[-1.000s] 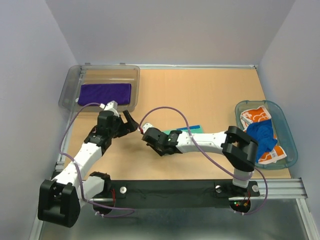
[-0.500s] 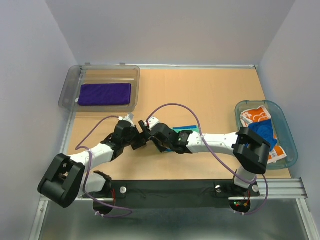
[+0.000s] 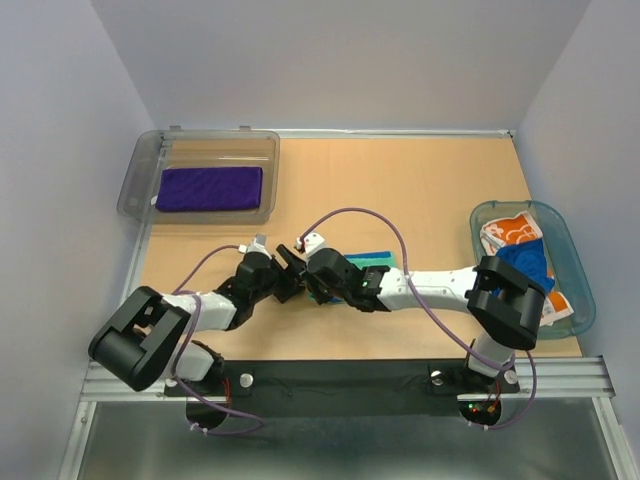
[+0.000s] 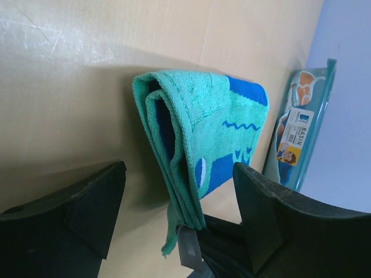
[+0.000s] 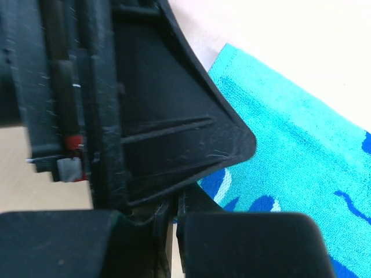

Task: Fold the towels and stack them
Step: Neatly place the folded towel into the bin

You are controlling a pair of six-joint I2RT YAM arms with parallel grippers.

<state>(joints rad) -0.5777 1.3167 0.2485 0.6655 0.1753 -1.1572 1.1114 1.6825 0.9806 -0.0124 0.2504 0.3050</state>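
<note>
Two robot arms were bent in over the flat tan table (image 3: 430, 180) from its near edge, and their tips were close together near the middle. The left gripper (image 4: 178, 169) was spread wide. Its two black fingers (image 4: 75, 214) stood one on each side of the soft mint green towel with blue squiggles (image 4: 203, 116). In the left wrist view they did not touch it. The towel was folded over on itself in layers. It lay on the table just right of the middle, and in the top view part of it was hidden under the right arm. The right gripper (image 5: 174, 211) was closed tight, and its thin tips pinched the loose edges at the near end of that towel. It was just beside one finger of the left gripper.

Farther off, on the right side of the table, sat the see-through teal oval basket (image 3: 585, 305). Two towels were inside it. The plain royal blue towel (image 3: 525, 268) was all bunched up and lay on top of the white towel with orange flower prints (image 3: 508, 230). At the far left corner sat the clear grey plastic bin (image 3: 135, 185). The purple towel (image 3: 208, 188) lay inside it, folded flat into a neat rectangle.
</note>
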